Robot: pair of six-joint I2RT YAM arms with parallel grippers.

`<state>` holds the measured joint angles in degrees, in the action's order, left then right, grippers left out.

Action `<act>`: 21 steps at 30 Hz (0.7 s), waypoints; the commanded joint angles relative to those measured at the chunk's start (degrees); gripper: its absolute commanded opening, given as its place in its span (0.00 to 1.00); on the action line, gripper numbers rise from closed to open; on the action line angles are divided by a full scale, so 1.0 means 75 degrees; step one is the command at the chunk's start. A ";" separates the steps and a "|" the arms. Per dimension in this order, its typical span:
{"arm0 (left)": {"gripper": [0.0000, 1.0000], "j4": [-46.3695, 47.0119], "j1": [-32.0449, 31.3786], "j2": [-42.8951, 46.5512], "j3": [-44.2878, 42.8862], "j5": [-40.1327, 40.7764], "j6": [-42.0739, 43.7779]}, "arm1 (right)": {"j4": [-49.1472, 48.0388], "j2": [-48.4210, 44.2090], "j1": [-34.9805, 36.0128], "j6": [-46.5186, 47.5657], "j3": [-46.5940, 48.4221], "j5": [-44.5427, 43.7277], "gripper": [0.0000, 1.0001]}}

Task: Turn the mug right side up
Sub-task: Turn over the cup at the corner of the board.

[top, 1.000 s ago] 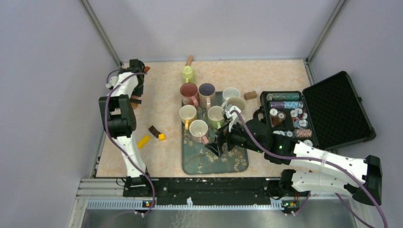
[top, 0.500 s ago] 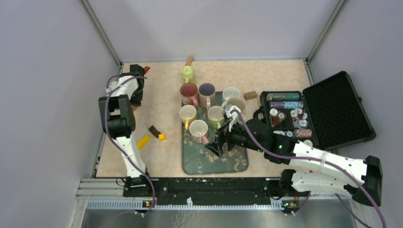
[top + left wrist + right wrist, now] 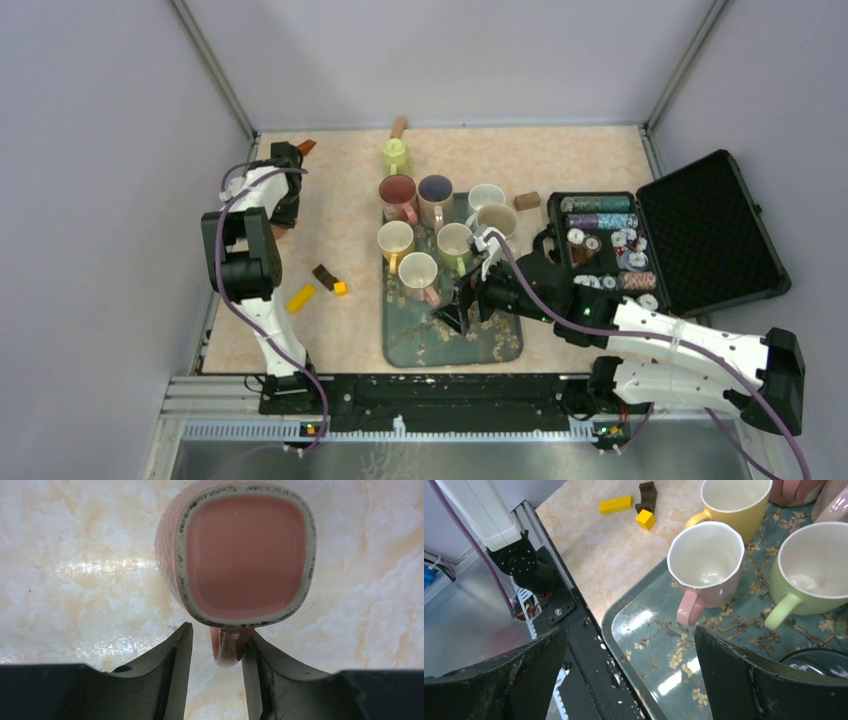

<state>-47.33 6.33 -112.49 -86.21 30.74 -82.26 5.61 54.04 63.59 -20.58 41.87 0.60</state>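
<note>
The mug (image 3: 245, 555) is pink with a squarish, dark-speckled foot ring. It stands upside down on the marble table, its flat bottom facing the left wrist camera. Its handle (image 3: 231, 647) points toward my left gripper (image 3: 217, 630) and sits between the jaws. The right finger (image 3: 265, 665) touches the handle, while a gap remains at the left finger (image 3: 175, 660). Seen from the top camera, my left gripper (image 3: 284, 208) covers the mug near the table's left edge. My right gripper (image 3: 630, 635) hangs wide open and empty over the tray (image 3: 659, 655).
The floral tray (image 3: 450, 345) carries several upright mugs, a pink one (image 3: 706, 565) nearest my right fingers. A green mug (image 3: 396, 155) stands behind the tray. A yellow block (image 3: 301, 298) and a brown block (image 3: 324, 275) lie left of it. An open black case (image 3: 700, 235) fills the right side.
My left gripper's jaws have narrowed from wide open to close around the mug's handle, and the left wrist shifted slightly. The right arm has stayed still.
</note>
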 commanded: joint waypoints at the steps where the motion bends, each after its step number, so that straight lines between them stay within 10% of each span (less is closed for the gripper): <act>1: 0.46 0.0193 0.0069 0.0202 0.0045 0.0141 0.0260 | -0.0214 -0.0156 -0.0047 -0.0121 -0.0051 -0.0014 0.99; 21: 0.35 0.0399 0.0199 -0.0213 -0.0224 -0.0315 0.0600 | -0.0128 -0.0194 -0.0059 -0.0035 -0.0022 -0.0045 0.99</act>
<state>-45.23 7.09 -113.67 -86.28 28.95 -78.61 5.67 53.95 63.57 -20.84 41.60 0.54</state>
